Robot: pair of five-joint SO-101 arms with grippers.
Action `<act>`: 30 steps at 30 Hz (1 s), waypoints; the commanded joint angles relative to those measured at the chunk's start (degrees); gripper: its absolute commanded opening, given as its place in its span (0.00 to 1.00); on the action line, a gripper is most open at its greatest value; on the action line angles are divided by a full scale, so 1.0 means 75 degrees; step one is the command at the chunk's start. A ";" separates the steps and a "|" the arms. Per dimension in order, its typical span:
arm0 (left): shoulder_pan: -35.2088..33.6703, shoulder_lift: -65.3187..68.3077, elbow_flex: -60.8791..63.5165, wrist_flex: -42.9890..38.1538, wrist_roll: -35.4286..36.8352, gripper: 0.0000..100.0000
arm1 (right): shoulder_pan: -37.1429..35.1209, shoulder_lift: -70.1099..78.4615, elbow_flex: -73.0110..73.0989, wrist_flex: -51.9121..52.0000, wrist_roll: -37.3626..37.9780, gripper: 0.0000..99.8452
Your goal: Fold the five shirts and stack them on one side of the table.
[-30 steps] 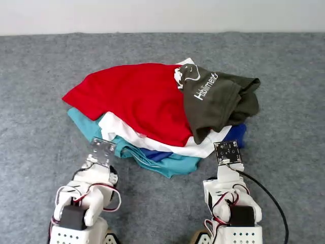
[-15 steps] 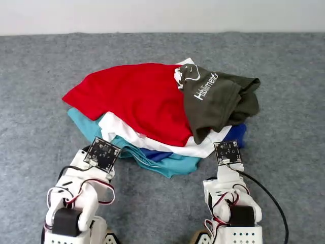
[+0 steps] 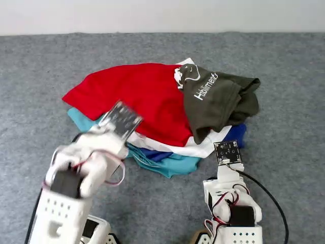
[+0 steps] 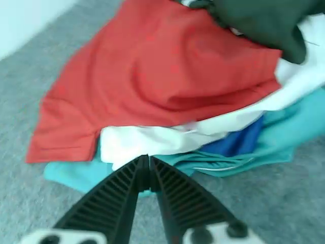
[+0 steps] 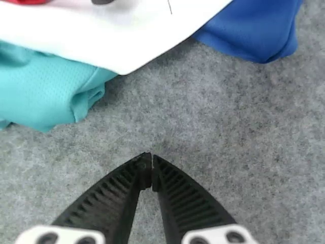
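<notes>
Found left gripper (image 4: 147,163) and right gripper (image 5: 151,161) pressed closed, empty. Judged red shirt (image 3: 137,99) soft, light, floppy; best pinched at its left hem.

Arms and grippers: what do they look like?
The left arm and right arm are white plastic with black motors and thin red and white wires; a black cable trails from the right one. The left gripper and right gripper have black ribbed fingers tapering to a point.
</notes>
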 commanded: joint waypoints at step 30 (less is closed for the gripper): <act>0.0188 1.1663 -0.7332 0.0340 -0.1782 0.30 | -0.0018 -0.0088 0.0070 0.0064 -0.0047 0.01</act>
